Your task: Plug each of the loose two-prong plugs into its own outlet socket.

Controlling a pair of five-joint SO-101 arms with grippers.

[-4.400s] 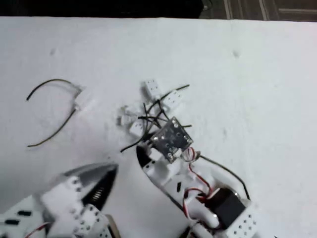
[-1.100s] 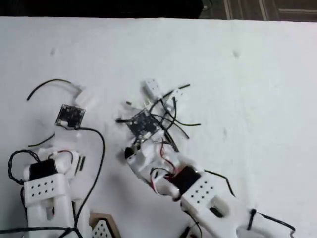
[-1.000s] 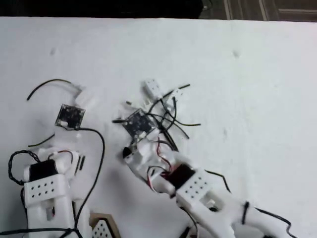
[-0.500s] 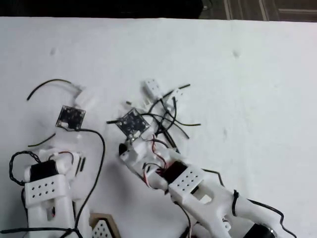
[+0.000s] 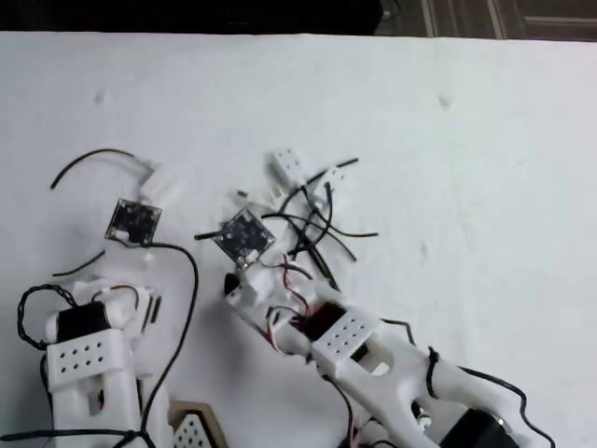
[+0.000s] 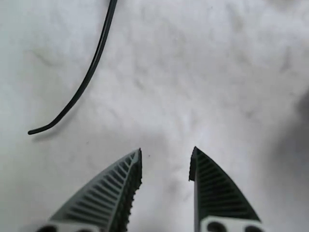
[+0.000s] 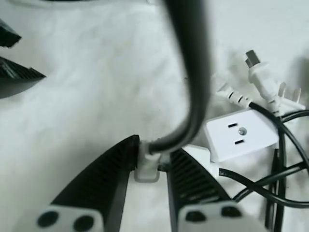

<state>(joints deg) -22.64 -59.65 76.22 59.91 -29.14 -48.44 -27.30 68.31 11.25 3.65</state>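
Observation:
My right gripper [image 7: 152, 147] is shut on a small white plug [image 7: 146, 166] whose black cord [image 7: 190, 72] rises close past the camera. Just beside it lies a white outlet socket [image 7: 241, 133] with its slots facing up. Two more white plugs [image 7: 263, 77] lie beyond the socket. In the high view the right arm [image 5: 350, 341] stands over the tangle of black cords [image 5: 312, 219], with another white socket [image 5: 287, 166] behind it. My left gripper [image 6: 165, 162] hovers open above bare table, near a black cord [image 6: 91, 72].
A white piece [image 5: 160, 187] on a curved black cord [image 5: 93, 154] lies at the left, just beyond the left arm [image 5: 84, 345]. The white table [image 5: 466, 140] is bare to the right and at the back. A tan object [image 5: 191, 420] sits at the front edge.
The right arm has swung slightly left over the last second, carrying its plug away from the tangle. The left arm, low and blurred 4.4 s ago, now holds still by the left cord.

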